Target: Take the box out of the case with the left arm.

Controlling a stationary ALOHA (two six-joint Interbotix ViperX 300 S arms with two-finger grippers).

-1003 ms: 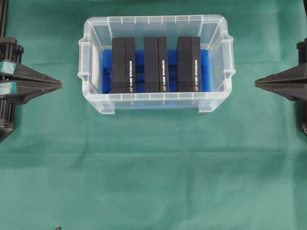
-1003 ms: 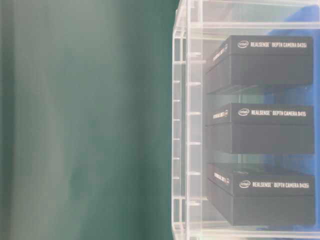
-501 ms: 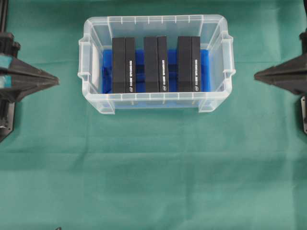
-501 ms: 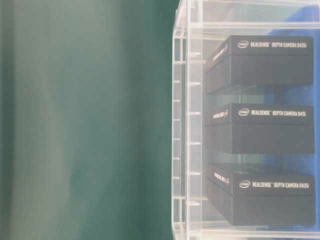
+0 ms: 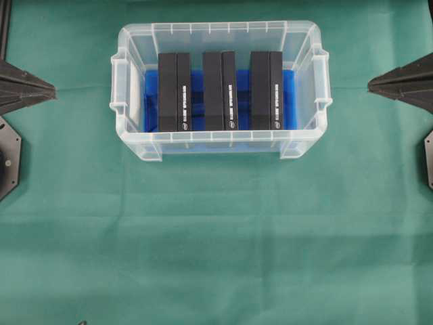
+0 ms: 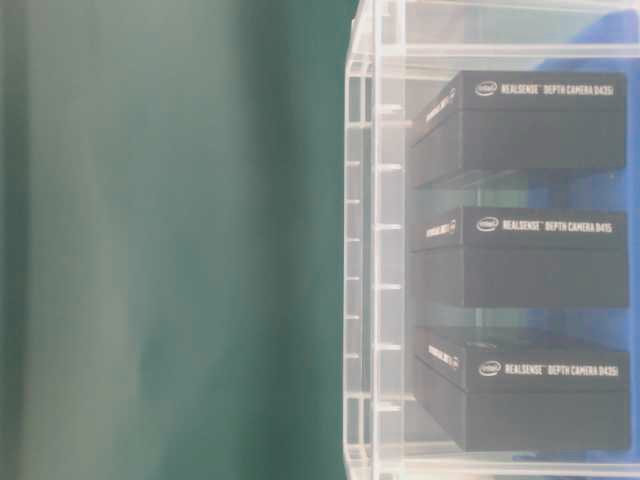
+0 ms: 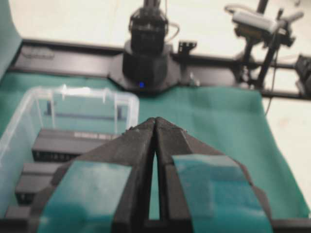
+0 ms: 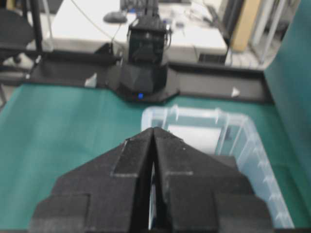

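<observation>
The clear case (image 5: 220, 145) with a blue bottom lining sits at the top middle of the green cloth. Three black boxes stand side by side in it: left box (image 5: 174, 92), middle box (image 5: 220, 91), right box (image 5: 266, 90). The table-level view shows them through the case wall (image 6: 375, 270), white lettering on the nearest box (image 6: 540, 395). My left gripper (image 5: 53, 89) is shut and empty at the far left edge, well clear of the case. My right gripper (image 5: 371, 84) is shut and empty at the far right. Each wrist view shows tips touching: left gripper (image 7: 155, 120), right gripper (image 8: 153, 129).
Green cloth (image 5: 216, 237) covers the table around the case. Black arm bases show at the left edge (image 5: 8, 159) and right edge (image 5: 427, 159). In the left wrist view the opposite arm's base (image 7: 148, 58) stands beyond the case (image 7: 73, 97).
Both grippers have drawn back outward and toward the top of the overhead view, away from the case. Case and boxes have not moved. Both grippers stay shut.
</observation>
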